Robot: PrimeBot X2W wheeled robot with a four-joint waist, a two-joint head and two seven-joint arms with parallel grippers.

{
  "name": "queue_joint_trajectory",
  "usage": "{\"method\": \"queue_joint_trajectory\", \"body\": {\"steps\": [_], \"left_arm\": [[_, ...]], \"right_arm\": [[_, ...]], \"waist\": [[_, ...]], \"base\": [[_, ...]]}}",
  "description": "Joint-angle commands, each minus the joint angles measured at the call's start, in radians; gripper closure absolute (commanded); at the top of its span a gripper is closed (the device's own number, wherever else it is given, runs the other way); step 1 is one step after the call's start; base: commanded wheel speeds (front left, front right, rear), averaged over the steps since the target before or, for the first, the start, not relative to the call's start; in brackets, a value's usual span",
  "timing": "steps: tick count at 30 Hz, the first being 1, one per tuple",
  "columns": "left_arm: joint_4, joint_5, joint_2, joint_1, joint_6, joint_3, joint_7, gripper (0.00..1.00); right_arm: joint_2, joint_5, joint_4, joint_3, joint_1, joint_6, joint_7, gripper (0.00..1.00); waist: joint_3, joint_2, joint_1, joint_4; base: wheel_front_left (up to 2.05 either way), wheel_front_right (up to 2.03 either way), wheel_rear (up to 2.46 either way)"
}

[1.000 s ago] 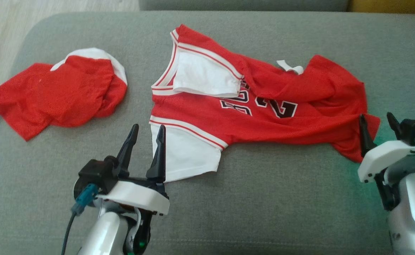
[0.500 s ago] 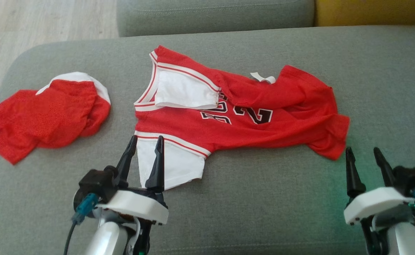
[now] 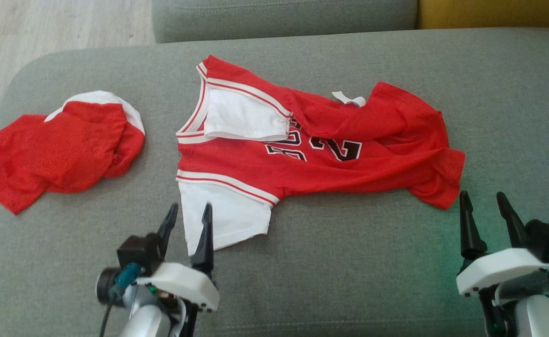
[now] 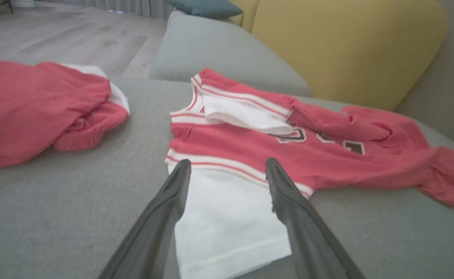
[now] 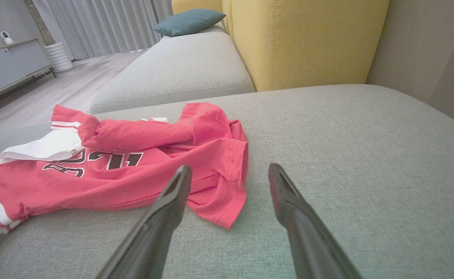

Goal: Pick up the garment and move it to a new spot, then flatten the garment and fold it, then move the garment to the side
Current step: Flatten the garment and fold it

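While the red jersey [image 3: 321, 150] lies rumpled on the grey sofa [image 3: 349, 262], left gripper [image 3: 191, 206] hovers by its white sleeve [image 3: 227, 220], right gripper [image 3: 482, 193] by its hem [image 3: 441, 197], both sets of jaws released, empty.

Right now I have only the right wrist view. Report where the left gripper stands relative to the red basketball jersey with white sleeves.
Observer: The left gripper is empty, fingers apart, pointing at the near white sleeve of the red jersey.
Operator: Describe how that sleeve lies.
Observer: It is spread flat on the grey fabric sofa cushion, toward the robot.
Operator: Report anything to the left of the jersey.
Observer: A crumpled red-and-white garment lies there, apart from the jersey.
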State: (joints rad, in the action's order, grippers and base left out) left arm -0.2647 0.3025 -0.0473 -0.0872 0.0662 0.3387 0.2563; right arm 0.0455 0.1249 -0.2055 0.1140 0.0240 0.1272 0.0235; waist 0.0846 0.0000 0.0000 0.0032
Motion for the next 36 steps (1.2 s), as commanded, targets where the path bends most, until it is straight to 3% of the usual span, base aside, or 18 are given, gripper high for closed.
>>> {"method": "queue_joint_trajectory", "body": {"steps": [1,8,16,27,28,29,36], "left_arm": [[-0.034,-0.012,-0.003,-0.041,0.013,-0.031,0.003,0.0],[-0.199,-0.025,-0.015,-0.077,0.034,-0.015,-0.084,0.0],[-0.275,-0.022,-0.016,-0.113,0.06,-0.01,-0.148,0.0],[-0.344,0.002,-0.018,-0.139,0.032,0.017,-0.255,0.0],[-0.346,0.004,-0.018,-0.14,0.027,0.019,-0.261,0.42],[-0.343,0.01,-0.018,-0.142,0.02,0.021,-0.259,1.0],[-0.277,0.036,-0.014,-0.152,0.036,-0.011,-0.14,1.0]], "right_arm": [[0.005,0.009,0.034,-0.017,0.029,0.003,0.015,0.0],[0.005,0.018,0.021,-0.023,0.032,0.003,0.027,0.0],[0.005,0.02,0.014,-0.026,0.044,0.003,0.034,0.0],[0.005,0.011,0.016,-0.017,0.062,0.003,0.035,0.0],[0.005,0.011,0.016,-0.014,0.063,0.003,0.036,0.0],[0.005,0.01,0.014,-0.006,0.063,0.003,0.037,0.0],[0.005,0.003,-0.001,0.022,0.069,0.003,0.041,0.0]], "waist": [[0.005,0.0,0.0,0.004],[0.014,0.0,0.0,0.005],[0.03,0.0,0.0,-0.007],[0.049,0.0,0.0,-0.03],[0.05,0.0,0.0,-0.031],[0.05,0.0,0.0,-0.03],[0.044,0.0,0.0,-0.012]], "base": [[0.0,0.0,0.0],[0.0,0.0,0.0],[0.0,0.0,0.0],[0.0,0.0,0.0],[0.0,0.0,0.0],[0.0,0.0,0.0],[0.0,0.0,0.0]]}}
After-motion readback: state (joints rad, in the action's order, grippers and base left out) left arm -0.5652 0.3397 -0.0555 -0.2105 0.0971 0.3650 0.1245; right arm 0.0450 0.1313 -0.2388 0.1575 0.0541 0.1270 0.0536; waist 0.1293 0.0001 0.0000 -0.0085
